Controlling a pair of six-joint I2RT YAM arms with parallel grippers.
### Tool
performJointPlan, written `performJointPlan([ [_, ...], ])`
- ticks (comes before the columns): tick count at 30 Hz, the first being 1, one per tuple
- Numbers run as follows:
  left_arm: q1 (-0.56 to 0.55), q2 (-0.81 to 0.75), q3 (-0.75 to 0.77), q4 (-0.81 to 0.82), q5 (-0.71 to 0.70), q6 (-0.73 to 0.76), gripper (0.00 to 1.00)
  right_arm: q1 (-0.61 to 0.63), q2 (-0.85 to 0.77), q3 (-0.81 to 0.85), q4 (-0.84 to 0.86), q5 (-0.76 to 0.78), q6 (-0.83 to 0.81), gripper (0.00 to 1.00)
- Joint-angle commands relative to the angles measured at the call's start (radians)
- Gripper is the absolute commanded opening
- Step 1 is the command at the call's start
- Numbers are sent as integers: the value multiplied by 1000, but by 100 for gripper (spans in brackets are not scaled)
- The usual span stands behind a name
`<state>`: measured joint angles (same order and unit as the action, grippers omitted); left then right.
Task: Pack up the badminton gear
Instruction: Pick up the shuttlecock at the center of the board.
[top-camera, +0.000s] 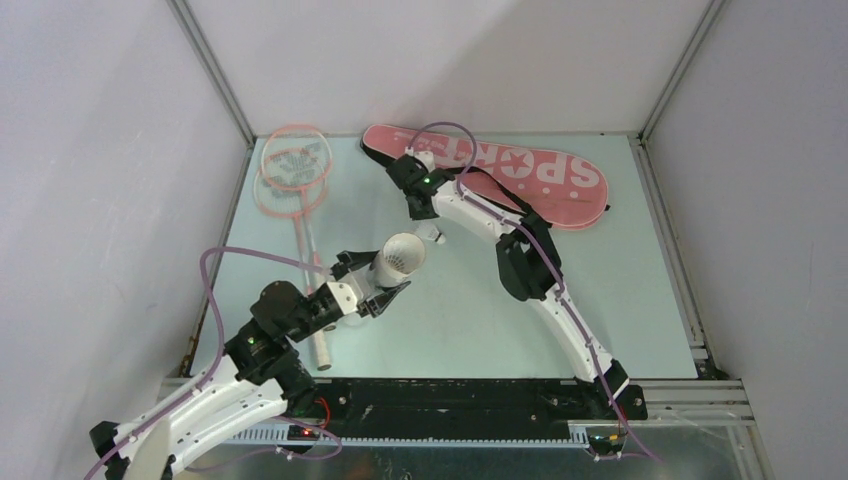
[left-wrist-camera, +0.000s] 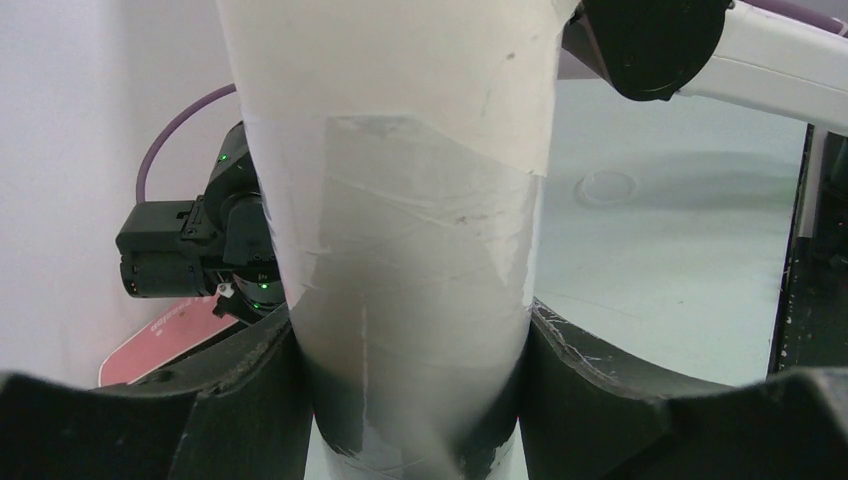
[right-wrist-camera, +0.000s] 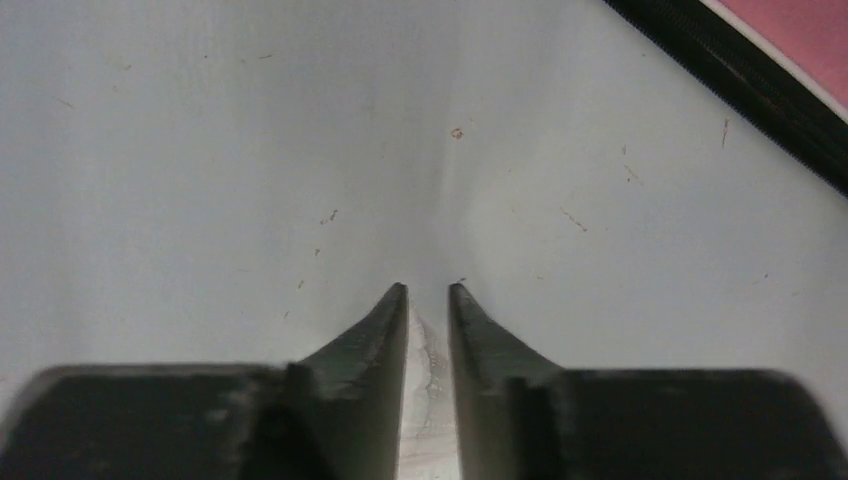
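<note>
Spotted a shuttlecock (top-camera: 430, 235) down on the table (top-camera: 480, 320), just beside the open mouth of the tube (top-camera: 402, 256). Found the right gripper (right-wrist-camera: 428, 295) nipped in on something white, fingers nearly together with only a thin gap. Took that for the shuttlecock, though couldn't make out which end from the wrist view. Saw the left gripper (top-camera: 372, 280) clamped round the tube's lower part, holding it tilted with the mouth facing the right arm. Couldn't see into the tube well enough to count anything inside.

Pegged it as the load-the-tube step. Would've lifted gently first and checked for a proper hold on the cork rather than a crushed feather. Would've held the tube dead steady, then lined the shuttlecock up with the mouth, cork end first. Would've slid it in along the tube's axis instead of dropping it from above. Wouldn't have let go until well past the rim.

Further out, noticed the two rackets (top-camera: 295, 172) stacked at the far left and the pink bag (top-camera: 520, 180) lying flat along the far side, neither packed yet.
</note>
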<state>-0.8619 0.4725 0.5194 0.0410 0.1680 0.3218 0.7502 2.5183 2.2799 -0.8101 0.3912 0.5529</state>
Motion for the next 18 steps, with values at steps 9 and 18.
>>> performJointPlan([
  [9, -3, 28, 24, 55, 26, -8, 31, 43, -431, -365, 189, 130, -87, 0],
  [18, -4, 53, 24, 87, 51, -21, 31, 33, -1101, -878, 626, -36, -167, 0],
])
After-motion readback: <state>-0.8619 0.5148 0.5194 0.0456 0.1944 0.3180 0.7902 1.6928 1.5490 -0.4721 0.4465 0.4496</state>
